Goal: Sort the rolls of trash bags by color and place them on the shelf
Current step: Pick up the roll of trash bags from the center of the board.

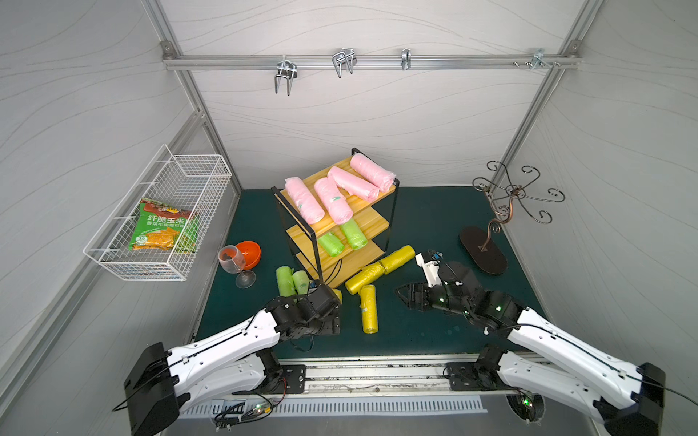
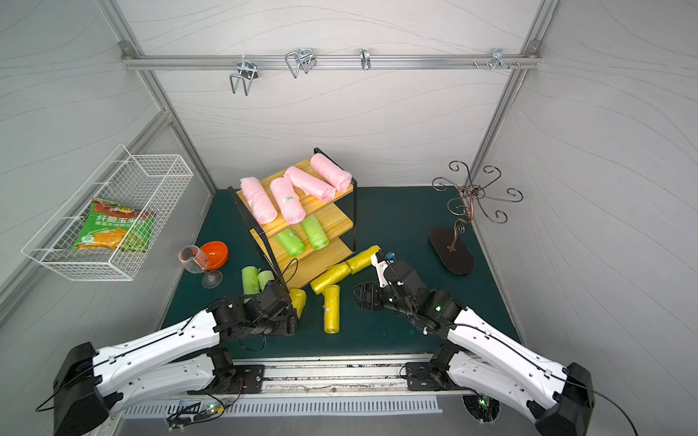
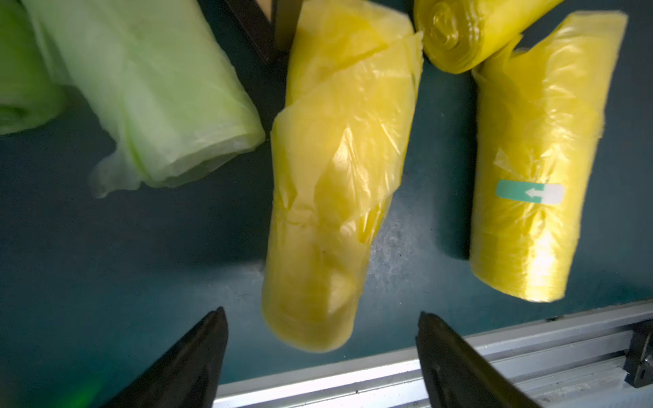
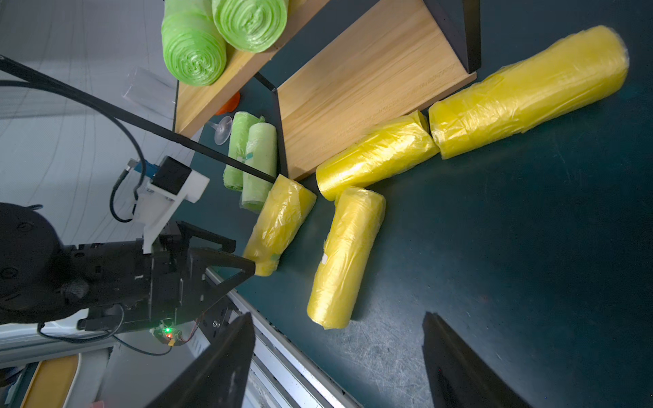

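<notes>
Closest to me, the left claw (image 3: pixel 321 312) hangs with its jaws apart on either side of the near end of a yellow roll (image 3: pixel 328 212), which lies on the counter (image 3: pixel 141 247) just in front of the shelf (image 1: pixel 372 222). The right claw (image 4: pixel 338 314) is spread wide and empty off the shelf's front right. Three more yellow rolls (image 1: pixel 368 309) lie along the shelf's front, two lime green rolls (image 1: pixel 286 281) sit at its front left corner, two green rolls (image 1: pixel 354 234) rest on its middle board, and four pink rolls (image 1: pixel 333 200) are on top.

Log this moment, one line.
pink rolls: top tier | green rolls: two middle tier, two on mat | yellow rolls: mat | left hand: open at yellow roll | right hand: open, empty
</notes>
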Tool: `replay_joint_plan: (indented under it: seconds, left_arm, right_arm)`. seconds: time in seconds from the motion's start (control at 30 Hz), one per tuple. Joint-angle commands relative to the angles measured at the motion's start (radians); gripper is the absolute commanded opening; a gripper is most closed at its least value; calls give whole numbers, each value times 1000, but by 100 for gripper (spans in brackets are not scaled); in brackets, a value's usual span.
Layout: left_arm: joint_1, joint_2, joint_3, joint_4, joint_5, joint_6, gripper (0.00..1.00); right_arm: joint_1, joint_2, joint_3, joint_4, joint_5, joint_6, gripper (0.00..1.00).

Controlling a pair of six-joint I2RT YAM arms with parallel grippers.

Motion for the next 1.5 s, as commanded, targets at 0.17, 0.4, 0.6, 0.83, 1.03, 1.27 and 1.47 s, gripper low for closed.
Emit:
replay_joint_plan:
  seconds: [0.17,0.4,0.6,0.83,1.03,1.27,1.47]
  left_arm:
    - [19,160,53,102,30,59,76]
    - [50,238,78,121,35,64,56]
    - [86,315,97,133,50,73,52]
    - [102,381,112,144,87,80,22]
    - [96,302,84,161,118,61,0]
    - [-14,42,54,160,74,-6,0]
    - [-52,-220,22,200,69,-64,0]
  right_arm:
    - [10,-18,-9,-33,27,3,78]
    - [11,-38,-27,-40,33,8,78]
    - [13,-49,-33,-42,31,13,78]
    - [20,-66,-42,-52,37,20,78]
    - [30,-92,-48,-71,46,31,78]
    - [36,-106,3,-135,37,11,78]
    - [36,-84,78,-110,-78,-16,82]
